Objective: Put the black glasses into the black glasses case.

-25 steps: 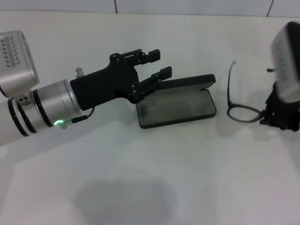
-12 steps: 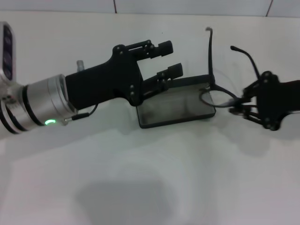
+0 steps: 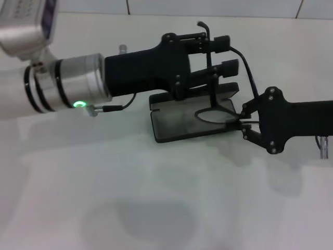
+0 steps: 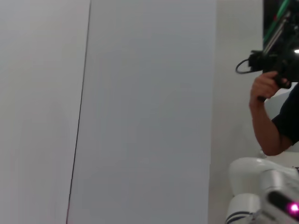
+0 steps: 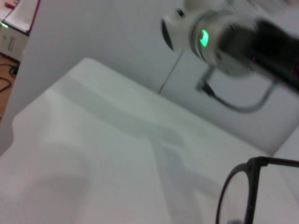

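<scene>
The black glasses case (image 3: 179, 127) lies open in the middle of the table in the head view, its grey lining up and its lid (image 3: 229, 89) raised at the back. My right gripper (image 3: 243, 120) reaches in from the right, shut on the black glasses (image 3: 214, 113). One lens hangs just over the case's right end, and the temple arms point up and away. The right wrist view shows a lens and the frame (image 5: 247, 184) close up. Above the lid hovers my left gripper (image 3: 227, 53), open, with a temple arm crossing in front of its fingers.
The white table (image 3: 156, 198) stretches around the case, with a tiled wall edge at the back. The left wrist view looks away from the table at a pale wall (image 4: 140, 112) and a person (image 4: 275, 116) with a device.
My right gripper has carried the glasses leftward from the table's right side to over the case's right end. The left arm has shifted right and up, above the lid.
</scene>
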You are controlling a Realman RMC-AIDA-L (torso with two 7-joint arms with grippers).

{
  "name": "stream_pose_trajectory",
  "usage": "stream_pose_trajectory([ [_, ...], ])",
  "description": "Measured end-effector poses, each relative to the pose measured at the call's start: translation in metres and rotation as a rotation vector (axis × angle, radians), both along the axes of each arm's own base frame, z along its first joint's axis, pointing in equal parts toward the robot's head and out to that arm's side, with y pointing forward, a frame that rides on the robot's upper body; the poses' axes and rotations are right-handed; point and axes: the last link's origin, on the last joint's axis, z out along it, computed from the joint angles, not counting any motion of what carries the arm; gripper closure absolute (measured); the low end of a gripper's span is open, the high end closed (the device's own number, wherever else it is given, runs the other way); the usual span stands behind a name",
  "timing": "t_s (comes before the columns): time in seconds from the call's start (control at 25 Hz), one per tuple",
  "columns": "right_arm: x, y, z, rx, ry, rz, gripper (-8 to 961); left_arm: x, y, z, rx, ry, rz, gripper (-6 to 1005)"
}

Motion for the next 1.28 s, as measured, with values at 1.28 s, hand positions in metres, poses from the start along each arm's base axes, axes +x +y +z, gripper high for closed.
stream_pose_trajectory([
  [1.28,0.013,-0.026,0.013,0.138,0.086,0.226,849,0.019,0.016,-0.017,-0.254,0.132,0.14,508],
])
